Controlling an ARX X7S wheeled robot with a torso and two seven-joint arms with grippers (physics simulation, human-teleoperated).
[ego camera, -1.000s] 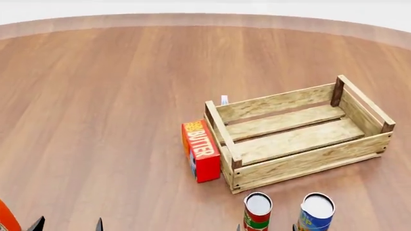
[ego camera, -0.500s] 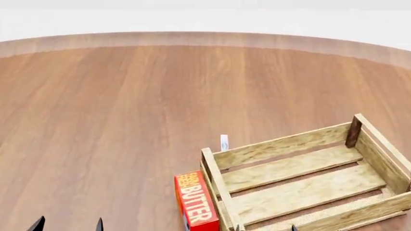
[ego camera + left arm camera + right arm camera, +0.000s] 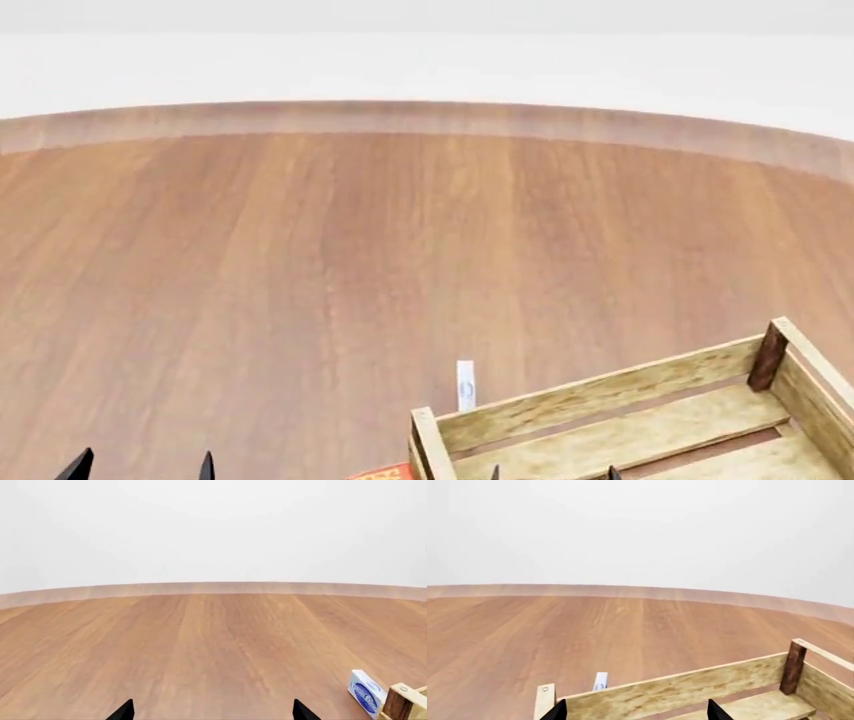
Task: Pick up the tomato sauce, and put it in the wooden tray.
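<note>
The tomato sauce is out of view in every frame. The wooden tray [image 3: 627, 420] shows only its far part at the bottom right of the head view; its far wall and a dark corner post fill the lower right wrist view [image 3: 694, 690], and one corner shows in the left wrist view [image 3: 403, 705]. My left gripper [image 3: 142, 466] is open and empty at the bottom left, with only the black fingertips [image 3: 123, 711] showing. My right gripper [image 3: 553, 473] is open and empty at the bottom edge, over the tray; its tips [image 3: 560, 712] frame the tray's far wall.
A small blue-and-white box [image 3: 465, 385] stands just behind the tray, also in the left wrist view [image 3: 365, 692] and right wrist view [image 3: 600, 681]. A sliver of the red butter box [image 3: 383, 472] shows at the bottom edge. The round wooden table's far rim [image 3: 427, 118] curves across the back.
The head view has tilted up: tray and butter box slid down the picture, and both cans and the ketchup bottle left the view. The gripper tips stay at the bottom edge.
</note>
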